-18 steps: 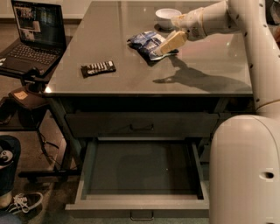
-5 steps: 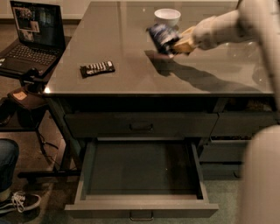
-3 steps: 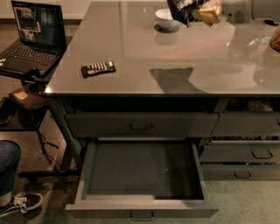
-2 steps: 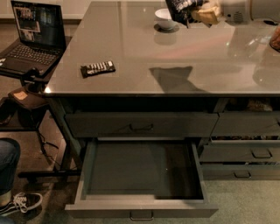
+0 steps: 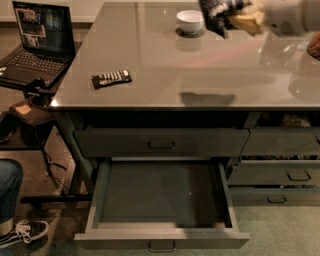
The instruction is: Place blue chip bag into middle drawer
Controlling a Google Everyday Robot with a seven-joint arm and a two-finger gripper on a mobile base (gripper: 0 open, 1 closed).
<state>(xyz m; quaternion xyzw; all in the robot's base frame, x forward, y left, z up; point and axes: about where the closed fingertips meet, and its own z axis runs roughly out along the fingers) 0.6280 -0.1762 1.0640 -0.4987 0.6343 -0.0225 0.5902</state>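
1. Blue-and-white foil chip bag (image 5: pixel 216 14) up in the air over the far right part of the bench (image 5: pixel 165 87), clear of the top, partly cut off by the upper edge of view.
2. Pinched at its right side by the tan pincer (image 5: pixel 241 21), closed onto the foil; pale arm (image 5: pixel 290 15) running off to the right.
3. Just left of the bag and lower: white bowl (image 5: pixel 190 20) standing on the bench.
4. Near the front left of the bench top: flat black bar (image 5: pixel 111 78) with pale markings, well apart from bag and bowl.
5. Under the bench front: shallow top drawer (image 5: pixel 161 142) closed; beneath it the middle drawer (image 5: pixel 160 195) drawn out wide, grey floor showing.
6. Bag well apart from that drawer, high above and behind it.
7. At left: open laptop (image 5: pixel 35 45); at the lower left corner, a sneaker (image 5: pixel 27 232).
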